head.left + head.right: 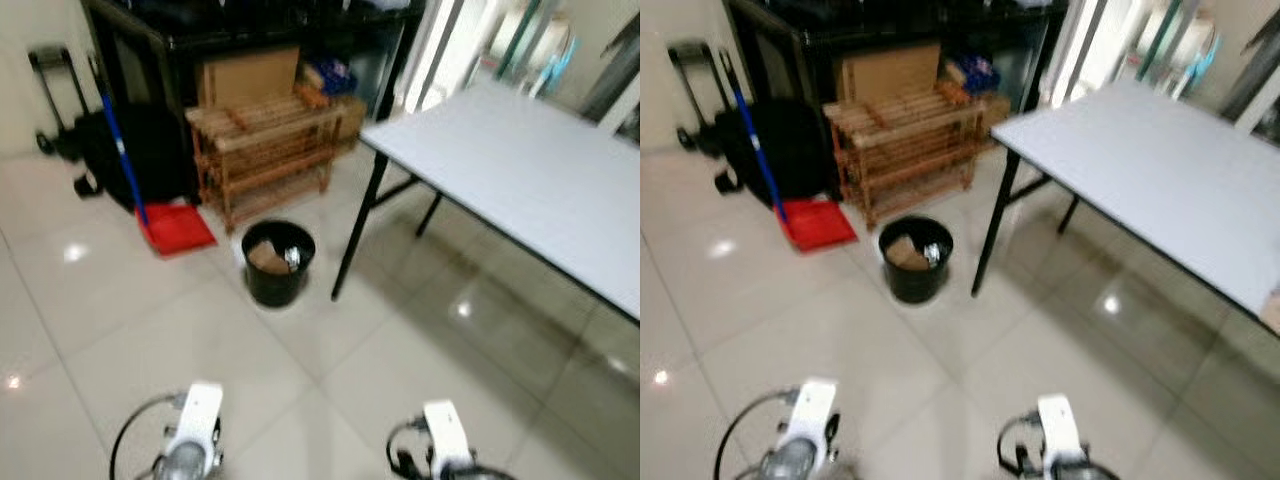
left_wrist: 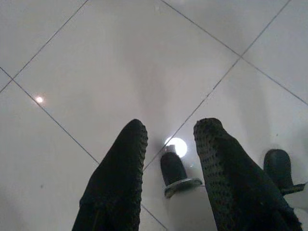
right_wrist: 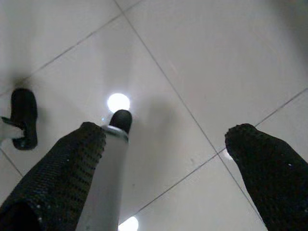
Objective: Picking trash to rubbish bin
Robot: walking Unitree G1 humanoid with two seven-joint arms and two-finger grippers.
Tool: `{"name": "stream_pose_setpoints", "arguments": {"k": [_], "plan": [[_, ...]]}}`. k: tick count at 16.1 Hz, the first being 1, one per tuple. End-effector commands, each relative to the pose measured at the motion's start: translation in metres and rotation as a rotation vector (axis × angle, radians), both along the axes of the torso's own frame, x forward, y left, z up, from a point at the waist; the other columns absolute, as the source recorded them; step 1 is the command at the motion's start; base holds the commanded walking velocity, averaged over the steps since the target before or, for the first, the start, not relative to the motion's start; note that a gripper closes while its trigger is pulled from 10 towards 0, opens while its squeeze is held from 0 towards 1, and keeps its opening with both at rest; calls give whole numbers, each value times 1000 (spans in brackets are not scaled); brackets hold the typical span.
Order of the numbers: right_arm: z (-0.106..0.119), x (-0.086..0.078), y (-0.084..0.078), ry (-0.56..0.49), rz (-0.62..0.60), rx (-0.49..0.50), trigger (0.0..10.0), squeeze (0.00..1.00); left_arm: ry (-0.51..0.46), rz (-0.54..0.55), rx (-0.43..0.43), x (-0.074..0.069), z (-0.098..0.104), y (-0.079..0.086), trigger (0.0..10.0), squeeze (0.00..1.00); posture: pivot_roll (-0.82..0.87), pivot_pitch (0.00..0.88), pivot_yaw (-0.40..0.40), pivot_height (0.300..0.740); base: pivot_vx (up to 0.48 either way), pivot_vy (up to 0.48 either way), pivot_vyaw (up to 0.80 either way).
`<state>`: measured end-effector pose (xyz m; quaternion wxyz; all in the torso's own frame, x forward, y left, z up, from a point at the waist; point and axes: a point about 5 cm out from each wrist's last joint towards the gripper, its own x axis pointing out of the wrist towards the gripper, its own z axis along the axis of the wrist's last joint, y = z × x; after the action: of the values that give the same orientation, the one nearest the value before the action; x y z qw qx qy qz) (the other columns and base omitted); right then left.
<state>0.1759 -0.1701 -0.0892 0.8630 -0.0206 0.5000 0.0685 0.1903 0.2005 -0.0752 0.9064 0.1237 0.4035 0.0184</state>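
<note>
While both grippers' fingers hang apart, glossy tiled floor (image 1: 120,330), black bin (image 1: 278,262), grey table (image 1: 520,170).

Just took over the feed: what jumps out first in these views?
A black bin with trash in it stands on the pale tiled floor, beside the leg of a white table to the right. Behind it is a wooden rack, with a red dustpan to the left. Both arms hang low, left claw and right claw open over bare tiles.

Black bin (image 1: 278,264), red dustpan (image 1: 176,227)
</note>
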Motion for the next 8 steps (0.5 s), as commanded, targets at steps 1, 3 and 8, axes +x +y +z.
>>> {"name": "stream_pose_setpoints", "arguments": {"k": [1,3,8], "plan": [[0,-1,-6,5,0,-12,10000,0,0,-5,-1,1,0,-4,10000,0,-51,68,-146,740,0,0,0],[0,-1,-5,7,0,-12,10000,0,-1,-2,-2,1,0,-3,10000,0,-50,68,-146,740,0,0,0],[0,0,-3,12,6,-15,10000,0,-9,4,-1,2,1,-1,10000,0,-43,47,-139,740,0,0,-800]]}}
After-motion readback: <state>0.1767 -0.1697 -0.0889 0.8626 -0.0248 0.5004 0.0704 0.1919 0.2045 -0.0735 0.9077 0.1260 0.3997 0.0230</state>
